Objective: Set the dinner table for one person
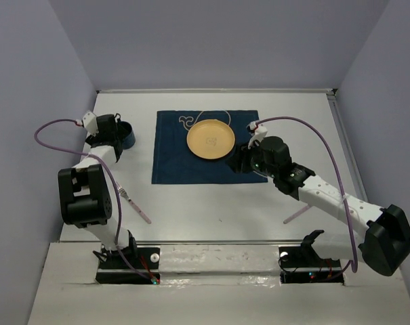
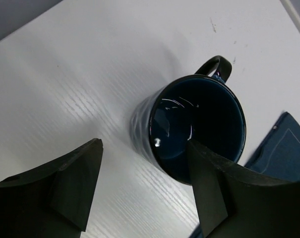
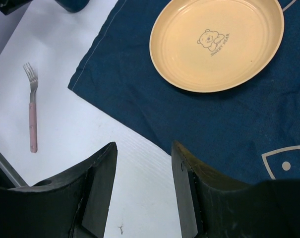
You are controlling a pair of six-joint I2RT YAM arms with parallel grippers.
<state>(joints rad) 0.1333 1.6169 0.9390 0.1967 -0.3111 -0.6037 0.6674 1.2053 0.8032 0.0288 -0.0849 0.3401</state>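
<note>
Though flat — dinner table [image 1: 211, 210], long axis left-to-right

Even light, soft shadows, poss. slight blur.

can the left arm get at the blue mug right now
Probably yes: the left gripper is open right by the dark blue mug, with nothing between them. The mug sits off to one side of the opening, so a small sideways shift looks needed.

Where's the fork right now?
Top view: the fork lies on the white tabletop, just off the near-left corner of the blue cloth, beside the left arm.
</note>
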